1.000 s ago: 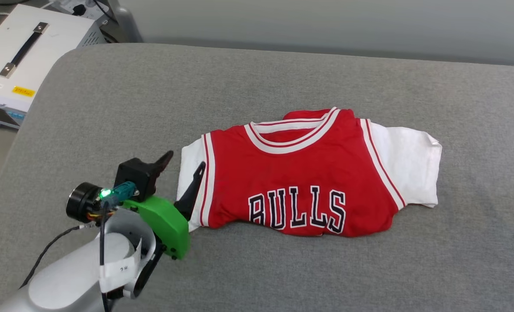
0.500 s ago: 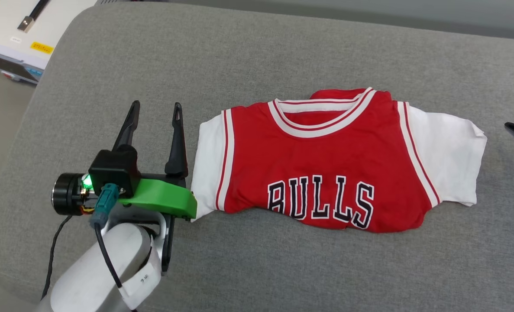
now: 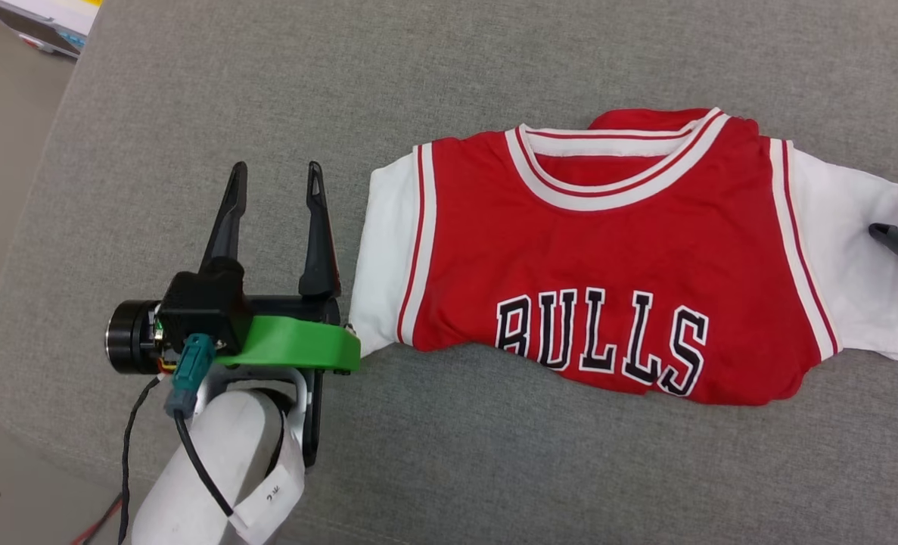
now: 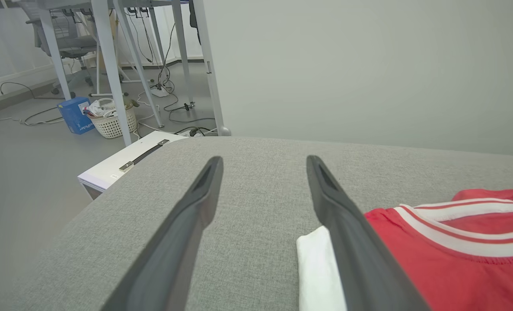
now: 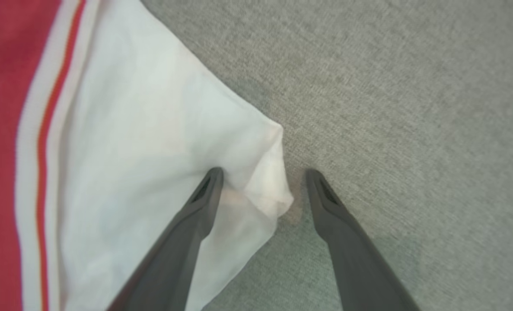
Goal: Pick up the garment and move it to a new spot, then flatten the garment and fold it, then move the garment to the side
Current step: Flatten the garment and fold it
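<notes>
Near edge of the grey fabric-covered bench [image 3: 494, 469]: paper tag [image 3: 271, 496] on my pale forearm, print too small to read. My left gripper [image 3: 276, 168] sits well above the bench, jaws apart, holding nothing, just beside the white sleeve on my left. In the left wrist view one finger overlaps that sleeve's edge.

The red basketball-jersey T-shirt with white short sleeves [image 3: 607, 250] lies chest up, mid-bench toward the right edge, with its lower part apparently tucked under. The chest reads "BULLS" in black letters with a white outline. No number is visible.

My right gripper [image 5: 264, 171] has its jaws apart, straddling the outer corner of the other sleeve. One finger is on cloth, the other on bare bench, and nothing is pinched.

Step, my guess: take both sleeves to shift or smooth the shirt.
- Left should slide right until the sleeve edge sits between the fingers.
- Both should go low to catch every layer, close together and lift evenly, so the tuck doesn't open.
- Right has only a corner, so a deeper bite looks safer.

Far: white box with black handle [image 4: 126, 162] past the bench's left corner, and a blue box [image 4: 75, 114] on the floor, print unreadable.
</notes>
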Controlling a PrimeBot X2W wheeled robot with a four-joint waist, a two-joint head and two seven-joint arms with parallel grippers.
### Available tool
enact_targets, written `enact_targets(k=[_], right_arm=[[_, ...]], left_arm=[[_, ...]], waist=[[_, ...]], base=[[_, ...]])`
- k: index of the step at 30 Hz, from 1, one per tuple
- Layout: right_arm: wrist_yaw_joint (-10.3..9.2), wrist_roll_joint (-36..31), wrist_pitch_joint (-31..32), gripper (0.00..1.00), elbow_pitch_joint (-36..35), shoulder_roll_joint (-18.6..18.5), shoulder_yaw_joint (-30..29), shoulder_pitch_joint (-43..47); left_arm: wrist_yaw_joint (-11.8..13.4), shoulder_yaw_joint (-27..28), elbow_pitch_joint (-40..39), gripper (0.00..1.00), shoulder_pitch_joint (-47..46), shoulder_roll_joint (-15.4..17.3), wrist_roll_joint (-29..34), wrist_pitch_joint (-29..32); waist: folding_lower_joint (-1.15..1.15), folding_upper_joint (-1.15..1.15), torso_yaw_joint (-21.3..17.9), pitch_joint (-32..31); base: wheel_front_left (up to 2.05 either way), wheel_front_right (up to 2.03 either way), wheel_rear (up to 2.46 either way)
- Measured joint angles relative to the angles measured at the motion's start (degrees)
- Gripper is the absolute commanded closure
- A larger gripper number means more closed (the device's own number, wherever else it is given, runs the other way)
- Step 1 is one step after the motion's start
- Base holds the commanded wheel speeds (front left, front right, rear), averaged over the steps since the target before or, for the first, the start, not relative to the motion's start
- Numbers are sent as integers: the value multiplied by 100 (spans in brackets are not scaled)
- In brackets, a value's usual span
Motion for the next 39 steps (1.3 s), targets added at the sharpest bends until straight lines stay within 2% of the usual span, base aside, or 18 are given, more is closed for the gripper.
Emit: enact_targets(k=[3, 4, 5, 6, 10, 13, 18, 27, 33, 39], right_arm=[[1, 54, -211, 0, 41, -52, 59, -5], [1, 55, -345, 56, 34, -58, 101, -23], [1, 58, -474, 75, 38, -58, 129, -25], [1, 66, -646, 100, 42, -57, 156, -26], [4, 198, -1339, 100, 60, 21, 160, -20], [3, 366, -1651, 100, 92, -119, 92, 87], [3, 604, -1840, 100, 108, -643, 2, 450], [3, 946, -2050, 100, 314, -876, -253, 1183], [3, 1088, -1979, 100, 776, -834, -538, 1529], [3, 1066, -2078, 100, 1314, -213, -706, 1619]], left_arm=[[-219, 225, 58, 0, 65, -131, 182, 0], [-296, 313, 77, 0, 81, -169, 253, 0], [-345, 377, 96, 0, 96, -194, 307, 0], [-410, 449, 126, 0, 118, -224, 369, 1], [-616, 716, 258, 0, 227, -265, 517, 1], [-753, 887, 341, 0, 304, -267, 605, 1], [-1007, 1150, 485, 0, 345, -241, 691, 0], [-1446, 1390, 931, 0, -52, 48, 758, 0], [-1600, 1413, 1187, 0, -621, 153, 766, 0], [-1638, 1393, 1356, 0, -810, 158, 783, 1]], waist=[[0, 0, 29, 58], [0, 0, 20, 58], [0, 0, 9, 53], [0, 0, -6, 38], [0, 0, -100, -87], [0, 0, -216, -235], [0, 0, -466, -469], [0, 0, -870, -702], [0, 0, -1036, -665], [0, 0, -1166, -547]], base=[[0, 0, 0], [0, 0, 0], [0, 0, 0], [0, 0, 0], [0, 0, 0], [0, 0, 0], [0, 0, 0], [0, 0, 0], [0, 0, 0], [0, 0, 0]])
